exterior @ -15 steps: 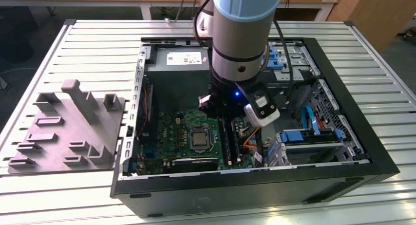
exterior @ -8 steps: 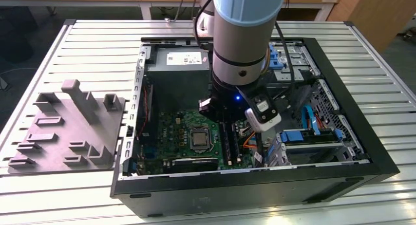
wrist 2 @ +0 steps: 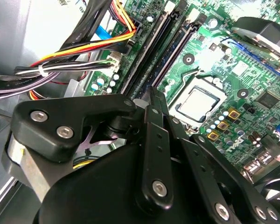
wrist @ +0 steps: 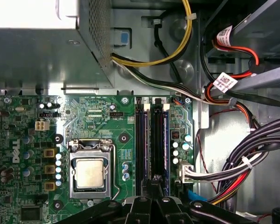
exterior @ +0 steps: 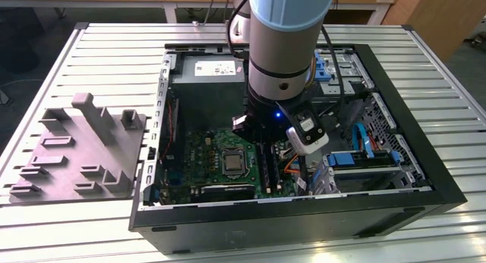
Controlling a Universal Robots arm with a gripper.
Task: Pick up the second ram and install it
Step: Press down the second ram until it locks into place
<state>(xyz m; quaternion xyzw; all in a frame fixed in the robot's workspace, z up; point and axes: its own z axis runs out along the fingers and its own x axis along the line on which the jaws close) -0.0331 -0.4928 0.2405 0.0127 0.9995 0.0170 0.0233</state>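
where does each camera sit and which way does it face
Exterior view: off the arm, above, looking down into the open case; the arm hangs over the motherboard.
First wrist view: on the arm, looking straight down on the CPU and memory slots; claw links at the edge.
Second wrist view: on the arm, looking obliquely past the claw along the slots.
Both wrist views share CPU, slots and claw.
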